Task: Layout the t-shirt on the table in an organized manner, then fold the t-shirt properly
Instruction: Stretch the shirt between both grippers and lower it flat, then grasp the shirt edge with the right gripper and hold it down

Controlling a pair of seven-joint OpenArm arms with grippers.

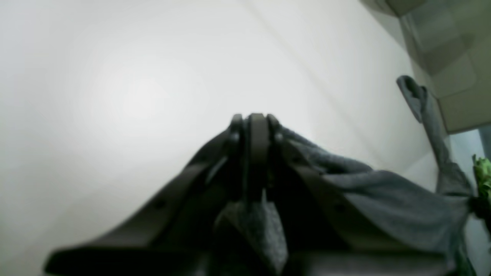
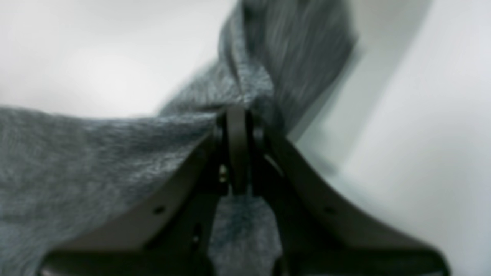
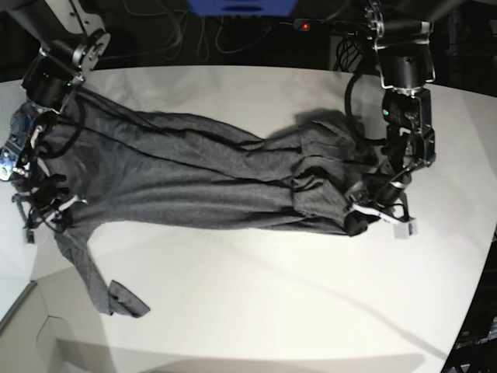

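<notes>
Both wrist views are soft and out of focus, so I get shapes more than detail. From the left wrist camera I see the left gripper (image 1: 256, 126) with its dark jaws pressed together on a fold of the t-shirt (image 1: 387, 199); more grey knit bunches behind the jaws, close to the lens. A narrow strip of the cloth rises at the frame's right edge, beside something green (image 1: 482, 174) that is cut off and that I cannot identify.

From the right wrist camera, the right gripper (image 2: 237, 126) is likewise closed tight on the t-shirt (image 2: 76, 161), with heathered fabric fanning left and up from the pinch. The upper part is streaked with blur.

In the base view the t-shirt (image 3: 194, 183) stretches across the table (image 3: 295, 303) between the two arms, wrinkled in long ridges, bunched near the left gripper (image 3: 356, 217). The right gripper (image 3: 48, 203) sits at the view's left edge, partly lost among cables, and probably holds the cloth's end there. One sleeve (image 3: 101, 284) trails toward the table's near edge. The table is smooth, matte white, with a curved rim.
</notes>
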